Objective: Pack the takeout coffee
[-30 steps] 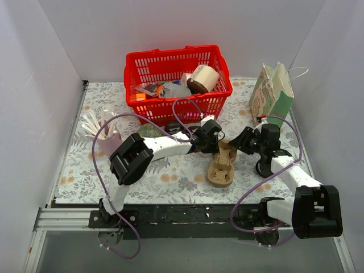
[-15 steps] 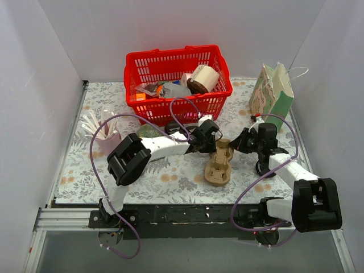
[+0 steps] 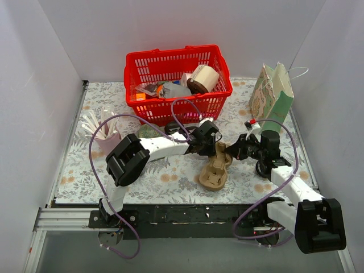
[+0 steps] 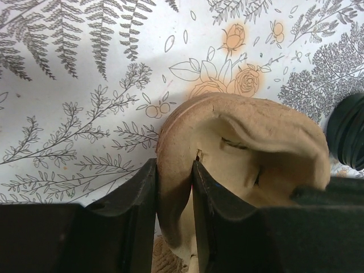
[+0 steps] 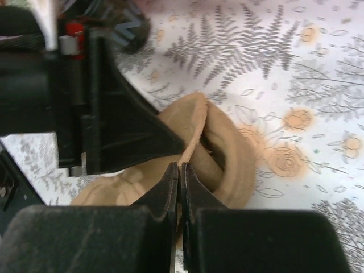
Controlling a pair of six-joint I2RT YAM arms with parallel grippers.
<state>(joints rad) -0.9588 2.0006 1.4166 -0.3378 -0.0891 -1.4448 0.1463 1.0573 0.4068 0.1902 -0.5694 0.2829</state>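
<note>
Floral tablecloth (image 3: 170, 175) bears cup carrier (image 3: 214, 173), long axis running near-left to far-right.

Legible text: none.
- 12 o'clock, basket (image 3: 173, 54): packets (image 3: 149, 89) inside bear printing too small to read.
- 2 o'clock, bag (image 3: 273, 94): printed pattern, no lettering made out.
- Centre, toward 5 o'clock, carrier (image 3: 215, 169): plain pulp, seen close in both wrist views, no marking readable.

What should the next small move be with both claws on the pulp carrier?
Probably ease the claws apart to spread the carrier: the left claw pinches its rim, the right claw is shut on a thin edge, and it looks folded.
</note>
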